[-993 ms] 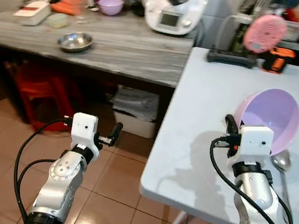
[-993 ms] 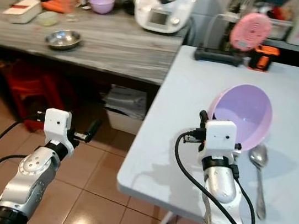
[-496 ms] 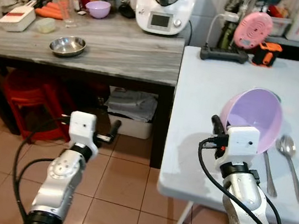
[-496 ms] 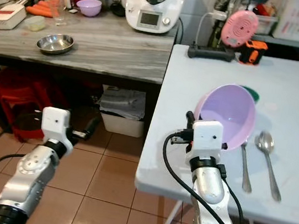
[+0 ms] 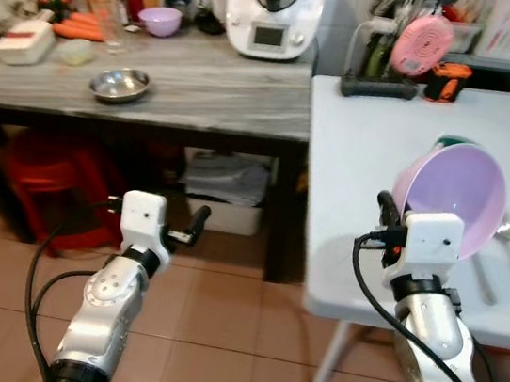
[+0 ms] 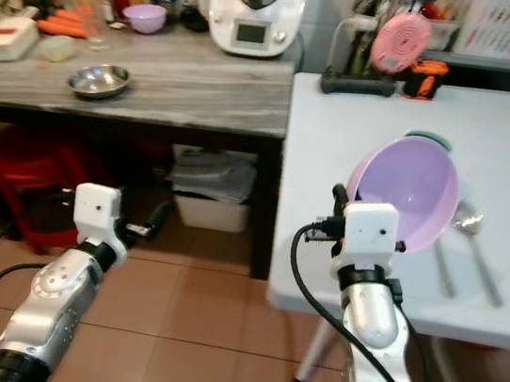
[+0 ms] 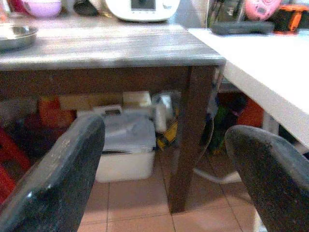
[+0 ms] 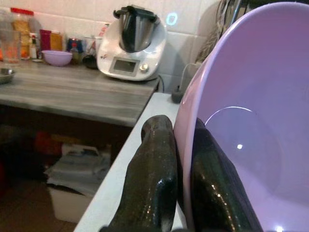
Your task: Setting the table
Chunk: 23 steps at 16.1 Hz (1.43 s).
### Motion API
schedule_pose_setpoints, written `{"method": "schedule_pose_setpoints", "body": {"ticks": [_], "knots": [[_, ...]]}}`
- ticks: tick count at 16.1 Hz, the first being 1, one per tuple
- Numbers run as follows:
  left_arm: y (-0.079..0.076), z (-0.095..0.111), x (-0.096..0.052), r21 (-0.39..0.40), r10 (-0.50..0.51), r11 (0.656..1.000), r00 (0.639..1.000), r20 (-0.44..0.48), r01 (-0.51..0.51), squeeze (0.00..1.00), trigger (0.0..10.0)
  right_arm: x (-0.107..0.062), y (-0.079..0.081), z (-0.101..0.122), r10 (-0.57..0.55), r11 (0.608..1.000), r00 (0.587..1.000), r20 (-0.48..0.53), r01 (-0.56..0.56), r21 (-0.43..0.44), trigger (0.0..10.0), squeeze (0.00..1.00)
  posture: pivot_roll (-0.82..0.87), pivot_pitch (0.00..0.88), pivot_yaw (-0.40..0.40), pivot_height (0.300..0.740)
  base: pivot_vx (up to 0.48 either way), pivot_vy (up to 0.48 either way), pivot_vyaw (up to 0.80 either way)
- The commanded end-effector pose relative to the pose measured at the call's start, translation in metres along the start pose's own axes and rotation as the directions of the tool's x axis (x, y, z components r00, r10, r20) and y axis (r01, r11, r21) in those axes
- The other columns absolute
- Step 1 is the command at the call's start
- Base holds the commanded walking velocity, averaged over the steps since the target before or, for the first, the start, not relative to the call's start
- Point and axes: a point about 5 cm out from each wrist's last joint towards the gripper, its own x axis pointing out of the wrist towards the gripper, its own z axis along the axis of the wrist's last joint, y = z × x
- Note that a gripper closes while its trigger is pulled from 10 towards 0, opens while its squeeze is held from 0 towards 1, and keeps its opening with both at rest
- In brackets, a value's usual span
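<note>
My right gripper (image 5: pixel 388 210) is shut on the near rim of a light purple bowl (image 5: pixel 456 193). The bowl is held tilted on edge, its hollow facing me, above the front part of the white table (image 5: pixel 365 150). In the right wrist view the two black fingers (image 8: pixel 153 159) pinch the bowl (image 8: pixel 251 121) rim between them. A spoon (image 6: pixel 466 219) and another utensil (image 6: pixel 441 270) lie on the table just right of the bowl. A green edge (image 6: pixel 426 137) peeks out behind the bowl. My left gripper (image 7: pixel 164 133) hangs open and empty over the tiled floor, left of the table.
A grey wooden counter (image 5: pixel 193 87) stands to the left of the table, carrying a steel bowl (image 5: pixel 120 85), a small purple bowl (image 5: pixel 159 20), bottles and a white kitchen machine (image 5: pixel 271 8). Beneath it are a red stool (image 5: pixel 46 190) and a white box (image 5: pixel 222 186).
The whole view has shifted as the camera moved, and the table's near corner now lies farther right. The bowl stays pinched in the right gripper; the left gripper stays open.
</note>
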Motion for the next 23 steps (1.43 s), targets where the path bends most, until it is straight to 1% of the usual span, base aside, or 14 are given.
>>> {"method": "schedule_pose_setpoints", "body": {"ticks": [1, 9, 18, 20, 21, 23], "knots": [[0.0062, 0.002, -0.0009, 0.018, 0.013, 1.0, 1.0, 0.001, -0.013, 0.0, 10.0, 0.0011, -0.0002, 0.0035, -0.003, 1.0, 1.0, 0.012, 0.003, 0.011, 10.0, 0.0, -0.13, 0.039, 0.079, 0.74, 0.0, 0.461, 0.0], [0.0033, 0.0021, 0.0011, 0.015, 0.004, 1.0, 1.0, 0.006, -0.004, 0.0, 10.0, 0.0011, -0.0016, 0.0026, -0.004, 1.0, 1.0, 0.009, 0.004, 0.008, 10.0, 0.0, -0.13, 0.031, 0.078, 0.74, 0.0, 0.469, 0.0], [0.0007, 0.0002, 0.0001, 0.014, 0.0, 1.0, 1.0, 0.001, 0.0, 0.0, 10.0, 0.0001, -0.0006, 0.0012, -0.002, 1.0, 1.0, 0.005, 0.002, 0.01, 10.0, 0.0, -0.13, 0.035, 0.079, 0.74, 0.0, 0.474, 0.0], [0.002, 0.0013, -0.0002, 0.031, 0.015, 0.999, 1.0, 0.01, -0.015, 0.0, 10.0, 0.0001, -0.0004, 0.0011, -0.001, 1.0, 1.0, 0.006, 0.001, 0.01, 10.0, 0.0, -0.13, 0.035, 0.079, 0.74, 0.0, 0.0, 0.0], [0.002, 0.0012, -0.0007, 0.018, 0.011, 1.0, 1.0, 0.01, -0.011, 0.0, 10.0, 0.0001, -0.0002, 0.0012, -0.001, 1.0, 1.0, 0.007, 0.001, 0.011, 10.0, 0.0, -0.13, 0.035, 0.079, 0.74, 0.0, 0.0, 0.0], [0.0009, 0.0009, -0.0015, 0.021, -0.014, 1.0, 1.0, 0.006, 0.014, 0.0, 10.0, -0.0004, 0.0008, 0.0033, 0.008, 1.0, 1.0, 0.023, -0.009, 0.011, 10.0, 0.0, -0.13, 0.035, 0.079, 0.74, 0.0, 0.0, 0.0]]}}
